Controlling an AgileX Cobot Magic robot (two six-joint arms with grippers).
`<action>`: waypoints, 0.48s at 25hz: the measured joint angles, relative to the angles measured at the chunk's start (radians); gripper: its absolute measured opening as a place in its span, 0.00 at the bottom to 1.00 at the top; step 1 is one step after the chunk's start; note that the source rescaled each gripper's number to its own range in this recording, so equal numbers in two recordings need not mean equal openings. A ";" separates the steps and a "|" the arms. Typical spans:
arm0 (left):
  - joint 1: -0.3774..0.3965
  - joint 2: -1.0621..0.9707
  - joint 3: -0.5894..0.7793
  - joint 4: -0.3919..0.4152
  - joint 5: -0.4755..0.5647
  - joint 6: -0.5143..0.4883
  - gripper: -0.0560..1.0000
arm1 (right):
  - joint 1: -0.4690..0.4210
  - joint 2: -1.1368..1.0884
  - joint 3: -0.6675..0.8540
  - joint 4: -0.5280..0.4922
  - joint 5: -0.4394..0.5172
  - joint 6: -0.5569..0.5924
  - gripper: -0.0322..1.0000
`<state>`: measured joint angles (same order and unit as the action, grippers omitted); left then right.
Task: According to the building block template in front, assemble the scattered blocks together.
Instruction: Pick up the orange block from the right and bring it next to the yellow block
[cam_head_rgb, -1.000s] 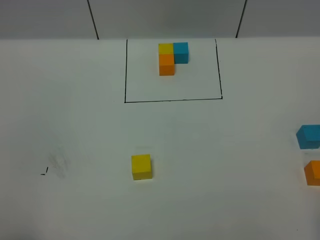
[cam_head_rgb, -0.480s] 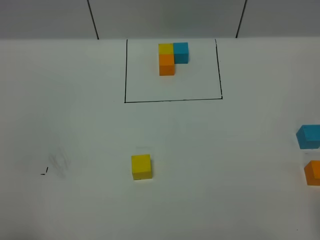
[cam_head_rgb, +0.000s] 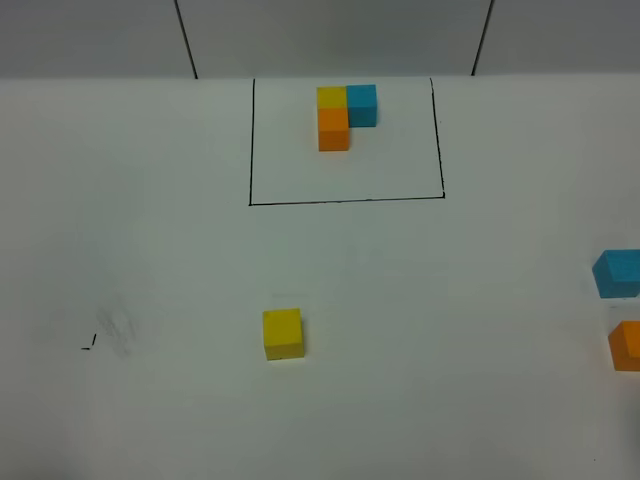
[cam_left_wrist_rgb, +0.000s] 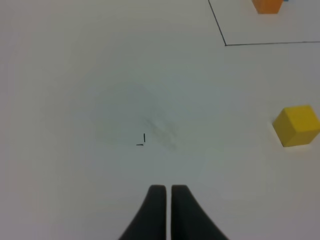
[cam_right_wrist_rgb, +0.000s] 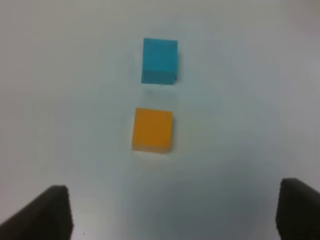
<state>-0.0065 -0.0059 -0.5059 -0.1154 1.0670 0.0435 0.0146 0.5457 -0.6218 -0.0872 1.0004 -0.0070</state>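
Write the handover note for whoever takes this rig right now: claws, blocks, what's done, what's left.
Left claw: shut, holding nothing.
Right claw: open, holding nothing; orange block and blue block lie just ahead of it.
Template: yellow-blue-orange L inside the black outline, far side.
Loose blocks: yellow block alone near the middle; blue and orange at the right edge, close but apart.
Done: nothing joined.
Left: gather all three and build the matching L.
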 joint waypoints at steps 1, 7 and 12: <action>0.000 0.000 0.000 0.000 0.000 0.000 0.06 | 0.000 0.014 0.000 0.000 -0.007 0.007 0.94; 0.000 0.000 0.000 0.000 0.000 0.000 0.06 | 0.000 0.150 0.000 -0.031 -0.036 0.053 0.94; 0.000 0.000 0.000 0.000 0.000 0.000 0.06 | 0.000 0.269 0.000 -0.050 -0.065 0.103 0.94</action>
<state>-0.0065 -0.0059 -0.5059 -0.1154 1.0670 0.0435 0.0146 0.8151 -0.6218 -0.1368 0.9355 0.0957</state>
